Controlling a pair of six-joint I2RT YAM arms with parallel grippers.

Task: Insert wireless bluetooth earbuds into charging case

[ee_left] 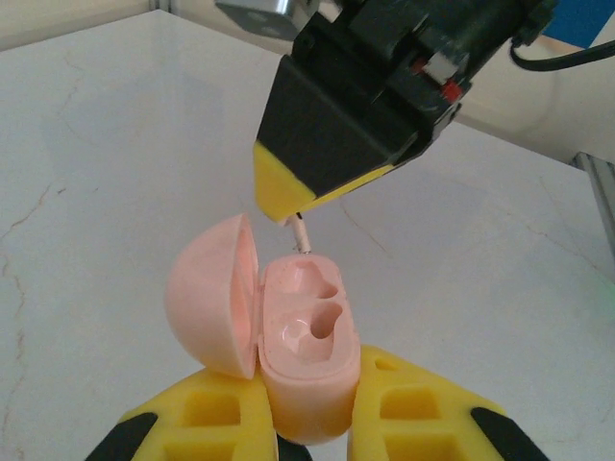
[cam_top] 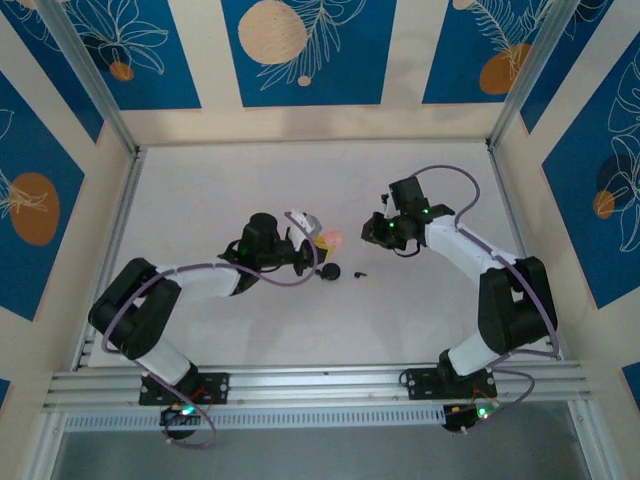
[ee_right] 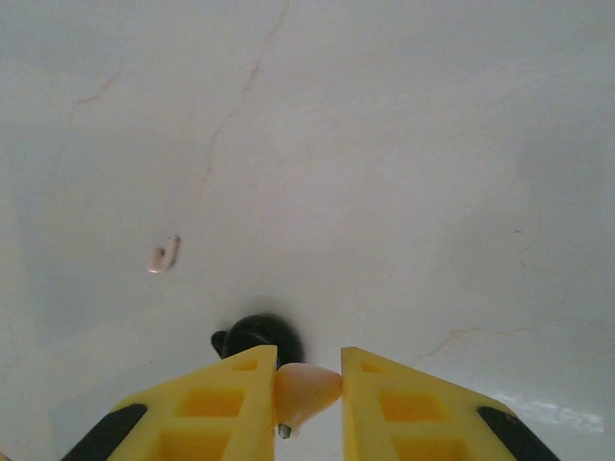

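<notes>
Earbud (ee_right: 307, 386) in right pincer (ee_right: 307, 370) near open case (ee_left: 307, 341)

We see a white table (cam_top: 250, 180) with thin cracks like marble. Cream walls (cam_top: 205, 60) stand around it. They have big blue panels (cam_top: 350, 85) with white leaves and orange circles (cam_top: 503, 70). A silver metal rail (cam_top: 320, 383) runs along the near edge.

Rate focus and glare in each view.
Top external: the open pale pink plastic charging case looks blown out, detail lost. Left wrist: it is sharp, evenly lit. Right wrist: the pale pink earbud in the right gripper and the round black case behind are soft.
</notes>
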